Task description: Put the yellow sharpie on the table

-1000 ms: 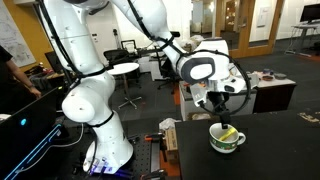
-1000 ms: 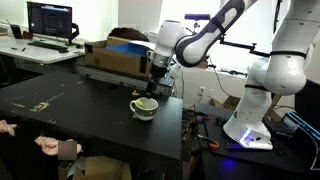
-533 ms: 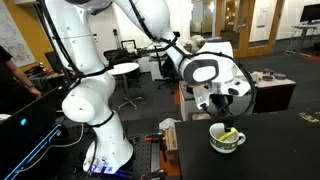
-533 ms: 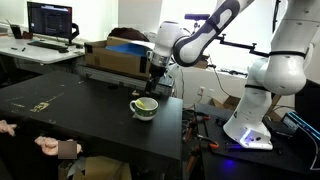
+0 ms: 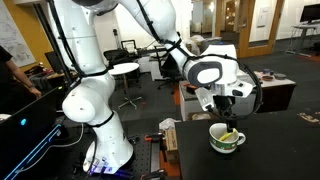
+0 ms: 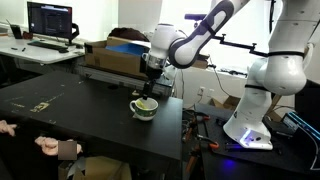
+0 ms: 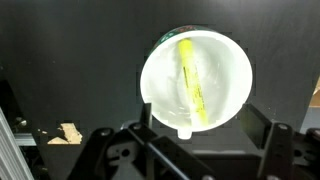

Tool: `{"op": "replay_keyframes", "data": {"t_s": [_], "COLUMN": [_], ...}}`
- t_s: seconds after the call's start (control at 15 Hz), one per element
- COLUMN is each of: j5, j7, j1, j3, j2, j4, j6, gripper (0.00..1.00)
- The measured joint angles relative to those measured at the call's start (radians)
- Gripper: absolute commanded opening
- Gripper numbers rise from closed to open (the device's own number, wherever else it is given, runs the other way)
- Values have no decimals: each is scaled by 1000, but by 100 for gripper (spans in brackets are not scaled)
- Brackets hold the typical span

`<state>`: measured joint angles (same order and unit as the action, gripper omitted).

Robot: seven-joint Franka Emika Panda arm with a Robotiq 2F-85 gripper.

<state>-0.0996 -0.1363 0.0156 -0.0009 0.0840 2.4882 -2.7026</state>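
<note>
The yellow sharpie (image 7: 190, 80) lies slanted inside a white mug (image 7: 160, 85) that stands on the dark table (image 7: 60, 60). In both exterior views the mug (image 5: 227, 139) (image 6: 144, 107) sits near the table's edge by the robot, with the sharpie's tip (image 5: 230, 133) showing over the rim. My gripper (image 7: 200, 125) hangs straight above the mug, open and empty, with a finger on each side of the mug's width. It also shows in both exterior views (image 5: 222, 108) (image 6: 151, 86).
A lower table behind carries a cardboard box (image 6: 112, 55), a monitor (image 6: 50, 20) and papers. Crumpled pinkish material lies below the dark table's near edge. The robot base (image 6: 262, 105) stands beside the table. Office chairs (image 5: 128, 60) stand in the background.
My gripper has shifted slightly sideways over the mug. The mug and sharpie have not moved.
</note>
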Motion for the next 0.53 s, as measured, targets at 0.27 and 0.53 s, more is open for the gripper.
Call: {"op": "replay_keyframes", "data": {"t_s": [0.27,0.53], "j5": [12,14], "j7": [37,37], "j1": [0,-3], "j3": [3,10], "j2": [41,87], "j4": [-21,-35], "j6": [0,0], "gripper": [85,79]}}
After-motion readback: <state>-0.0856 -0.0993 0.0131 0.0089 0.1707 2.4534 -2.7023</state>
